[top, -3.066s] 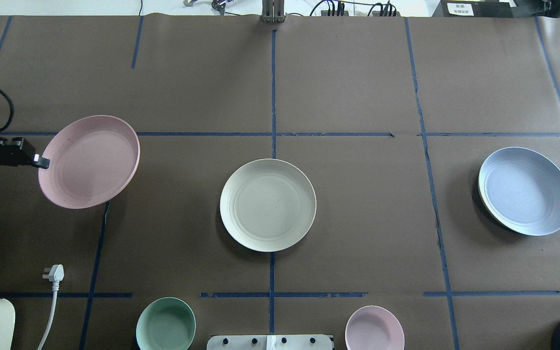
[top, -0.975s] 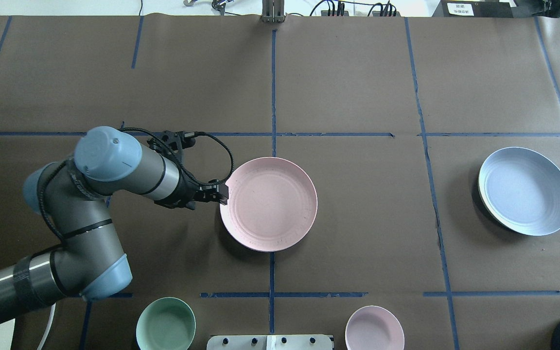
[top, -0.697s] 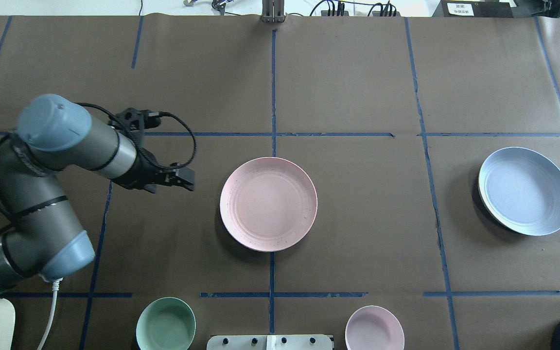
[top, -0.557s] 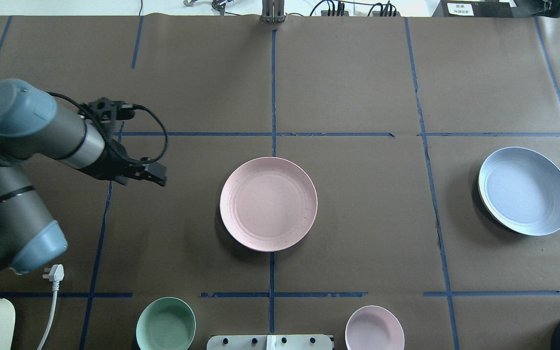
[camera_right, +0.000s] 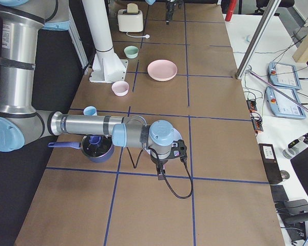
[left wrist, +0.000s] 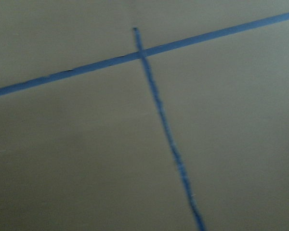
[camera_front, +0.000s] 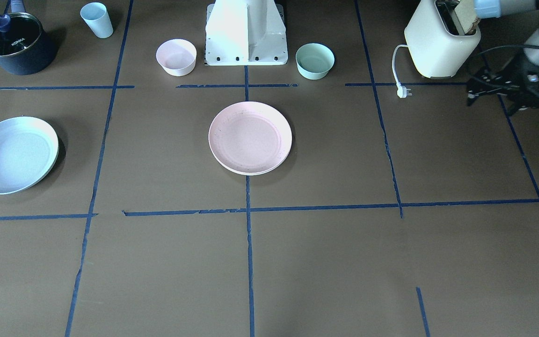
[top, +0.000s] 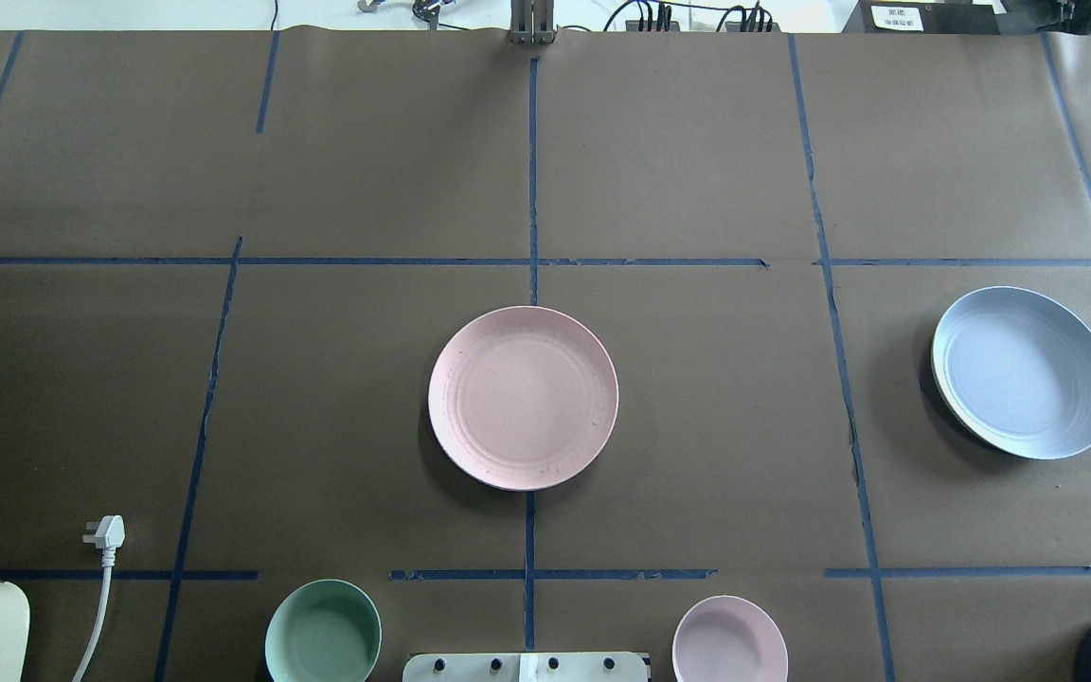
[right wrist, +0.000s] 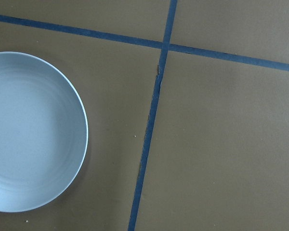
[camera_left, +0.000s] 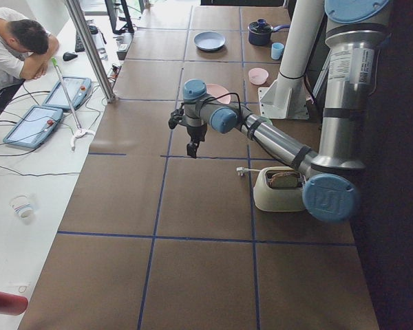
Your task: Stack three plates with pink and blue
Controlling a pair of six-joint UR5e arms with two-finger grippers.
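Pink plate [top: 523, 398] lies centre-table, well apart from the left end effector [camera_front: 469, 91], grip state unclear.

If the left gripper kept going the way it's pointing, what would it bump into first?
Probably just the brown table, near a blue tape cross. The left gripper points down at it, and its wrist view shows nothing else there.

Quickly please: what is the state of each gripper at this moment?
Left gripper: holds nothing; whether open or shut cannot be told.
Right gripper: seen only from the side, so it cannot be told.
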